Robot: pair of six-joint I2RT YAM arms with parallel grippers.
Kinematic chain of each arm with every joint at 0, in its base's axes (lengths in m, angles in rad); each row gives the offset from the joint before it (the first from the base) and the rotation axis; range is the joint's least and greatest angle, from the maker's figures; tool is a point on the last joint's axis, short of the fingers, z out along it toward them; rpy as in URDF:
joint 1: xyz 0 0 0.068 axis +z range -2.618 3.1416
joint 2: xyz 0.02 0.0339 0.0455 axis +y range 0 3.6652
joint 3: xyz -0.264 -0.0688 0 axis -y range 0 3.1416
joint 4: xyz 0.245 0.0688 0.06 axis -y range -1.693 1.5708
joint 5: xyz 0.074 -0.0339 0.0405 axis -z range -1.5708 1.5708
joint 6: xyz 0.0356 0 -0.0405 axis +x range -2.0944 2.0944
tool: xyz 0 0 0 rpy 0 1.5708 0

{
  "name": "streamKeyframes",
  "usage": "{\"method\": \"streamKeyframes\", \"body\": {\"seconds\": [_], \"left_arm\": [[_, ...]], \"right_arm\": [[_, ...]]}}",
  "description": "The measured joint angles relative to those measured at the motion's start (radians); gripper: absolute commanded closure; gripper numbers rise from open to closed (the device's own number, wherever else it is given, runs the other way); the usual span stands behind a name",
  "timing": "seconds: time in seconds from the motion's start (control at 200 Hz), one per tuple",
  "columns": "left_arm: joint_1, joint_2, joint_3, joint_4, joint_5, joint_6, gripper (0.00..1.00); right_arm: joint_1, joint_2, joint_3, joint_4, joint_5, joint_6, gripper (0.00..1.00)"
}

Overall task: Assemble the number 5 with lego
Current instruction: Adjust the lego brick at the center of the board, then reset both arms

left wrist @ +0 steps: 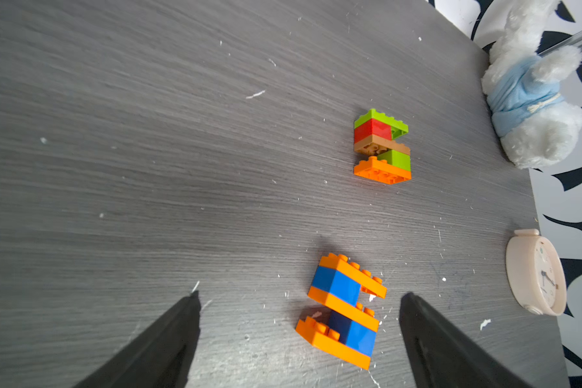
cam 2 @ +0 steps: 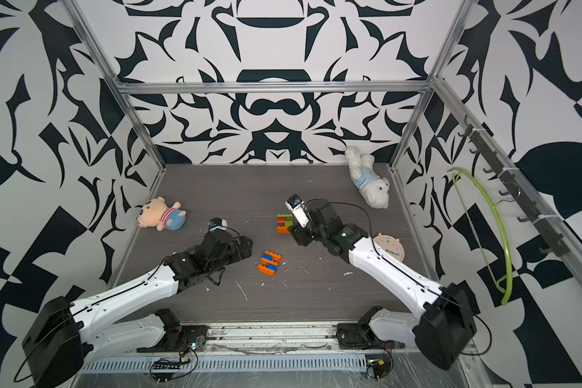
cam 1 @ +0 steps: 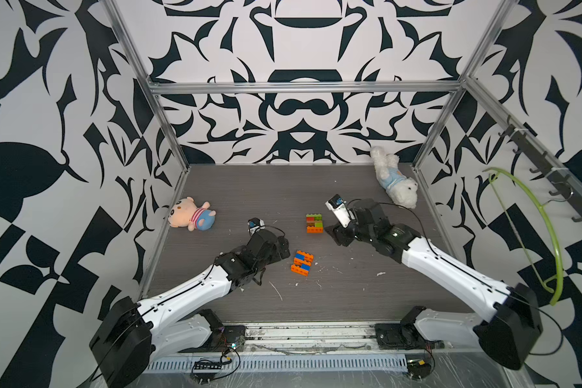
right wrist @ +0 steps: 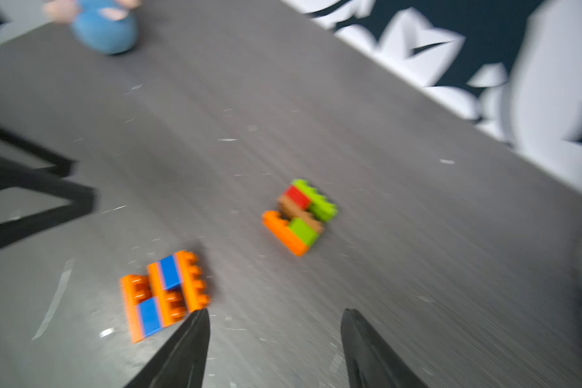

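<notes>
Two lego builds lie flat on the dark table. An orange and blue build (cam 1: 302, 262) (cam 2: 269, 263) (left wrist: 345, 309) (right wrist: 163, 295) sits near the middle. A lime green, red, brown and orange build (cam 1: 314, 223) (cam 2: 284, 224) (left wrist: 382, 146) (right wrist: 299, 216) lies farther back. My left gripper (cam 1: 282, 250) (left wrist: 299, 295) is open just left of the orange and blue build, which lies loose between its fingertips in the left wrist view. My right gripper (cam 1: 333, 234) (right wrist: 276, 314) is open and empty, just right of the green build. The right wrist view is blurred.
A pink plush bear (cam 1: 190, 215) lies at the left wall and a white plush dog (cam 1: 395, 178) in the back right corner. A small cream clock (cam 2: 390, 247) (left wrist: 536, 272) lies by the right wall. A green hanger (cam 1: 531, 235) hangs outside the frame.
</notes>
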Motion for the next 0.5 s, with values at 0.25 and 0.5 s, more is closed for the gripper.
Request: {"method": "streamKeyframes", "body": {"seconds": [0.25,0.5], "left_arm": [[0.0,-0.051,0.002,0.016,-0.056,0.098,0.01],[0.0,-0.133,0.013,0.013,-0.198,0.268,0.01]], "right_arm": [[-0.016,-0.134,-0.18,0.1,0.406,0.128,0.23],[-0.048,-0.293,-0.281,0.171,0.687,0.198,0.0]]}}
